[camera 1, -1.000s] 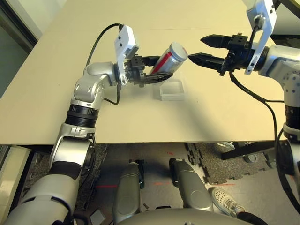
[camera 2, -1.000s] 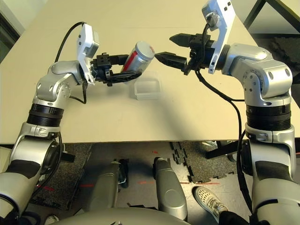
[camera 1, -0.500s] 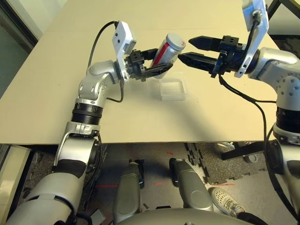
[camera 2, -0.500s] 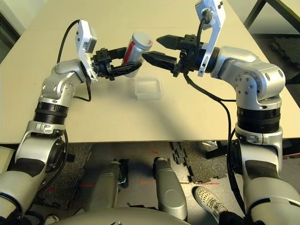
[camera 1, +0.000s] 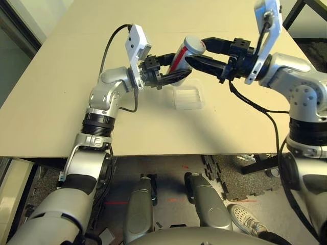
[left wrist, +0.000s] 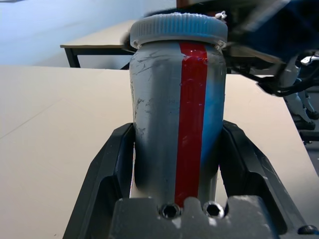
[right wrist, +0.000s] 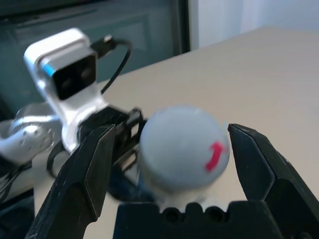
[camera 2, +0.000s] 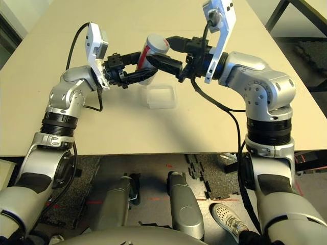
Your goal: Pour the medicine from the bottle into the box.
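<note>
— Since a second ago, what has moved?

— Leftward, the right tool [camera 1: 196, 52] has travelled until its two black fingers now straddle the round grey cap [camera 1: 194, 45]; before, they hung well off to the bottle's right. The bottle [camera 1: 180, 59] itself has stood up a little steeper, though the left tool [camera 1: 173, 69] has kept its place.

— How is the left tool set?

— Clamped on the bottle. Its wrist view shows both black fingers [left wrist: 112, 169] pressed against the silvery-grey body low down, with the red stripe of the label [left wrist: 192, 124] facing the camera and the ribbed cap on top.

— And the right one?

— Spread wide. From its own wrist camera the cap [right wrist: 183, 145] sits between the fingers [right wrist: 94, 169] with a gap on either side, so nothing is gripped there. A small red mark shows on the cap's top.

— Where does the bottle sit relative to the box?

— Held in the air above the tabletop [camera 1: 66, 92], tilted with the cap end up and toward the right arm. The clear plastic box [camera 1: 188, 97] lies flat on the tabletop just below and slightly nearer the robot, not touching the bottle or either tool.

— Is the cap on?

— Yes, seated on the neck.

— Can you see the medicine?

— I cannot tell.
</note>
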